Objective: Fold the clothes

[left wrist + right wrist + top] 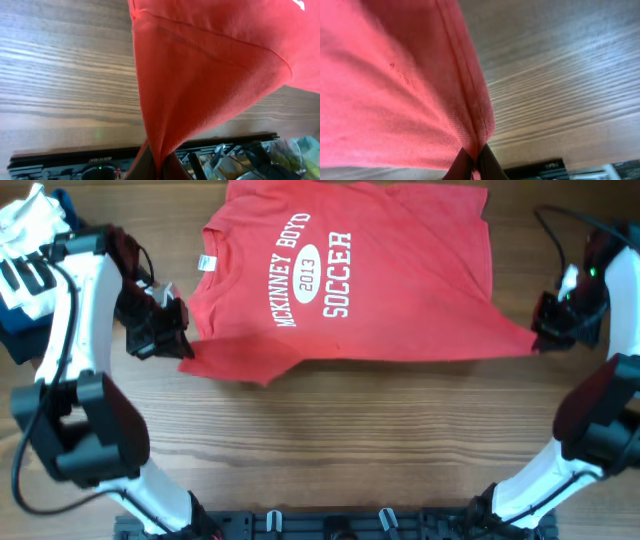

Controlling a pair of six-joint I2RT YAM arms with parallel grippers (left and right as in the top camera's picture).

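Overhead we see the red T-shirt (400, 290) spread print-up on the table (350, 440) between both arms, while our wrist views show the left gripper (157, 170) and right gripper (474, 165) each clamped on its gathered edge.

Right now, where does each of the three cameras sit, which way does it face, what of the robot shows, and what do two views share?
Overhead: above the table, facing straight down on the red T-shirt; both arms show, left gripper and right gripper at its edges.
Left wrist: on the left arm, facing along the left gripper, shut on cloth.
Right wrist: on the right arm, right gripper pinching a hem.
Shared: both wrist views show red cloth over wood.
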